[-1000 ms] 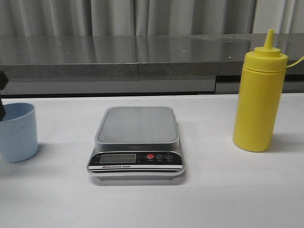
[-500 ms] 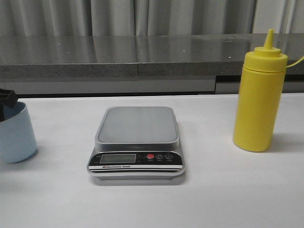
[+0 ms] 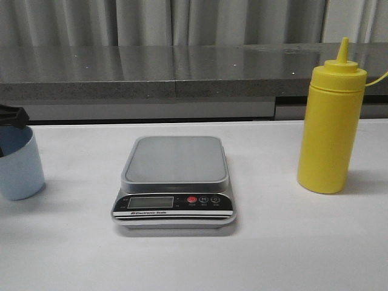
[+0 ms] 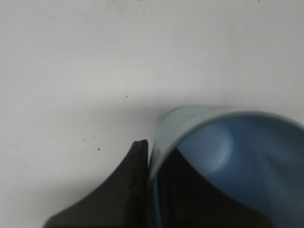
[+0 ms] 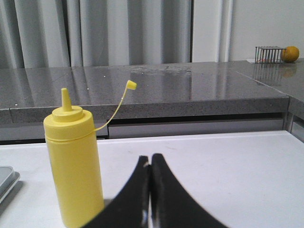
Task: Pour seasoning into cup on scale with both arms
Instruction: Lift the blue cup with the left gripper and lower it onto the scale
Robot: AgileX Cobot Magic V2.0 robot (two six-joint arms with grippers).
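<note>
scale (image 3: 174, 182) panel reads "electronic scale"; platform bare. left claw (image 4: 148, 190) pinches cup (image 3: 19, 163) rim. right claw (image 5: 150, 190) clenched, near seasoning (image 3: 330, 121).

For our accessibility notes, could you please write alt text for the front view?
A silver kitchen scale with nothing on it sits mid-table. A tall yellow squeeze bottle stands to its right. At the left edge, the black left gripper grips the rim of a pale blue cup.

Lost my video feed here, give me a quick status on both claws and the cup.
Left claw pinching the cup by its rim, left of the scale. Right claw shut, empty, beside the seasoning. Scale platform bare.
</note>
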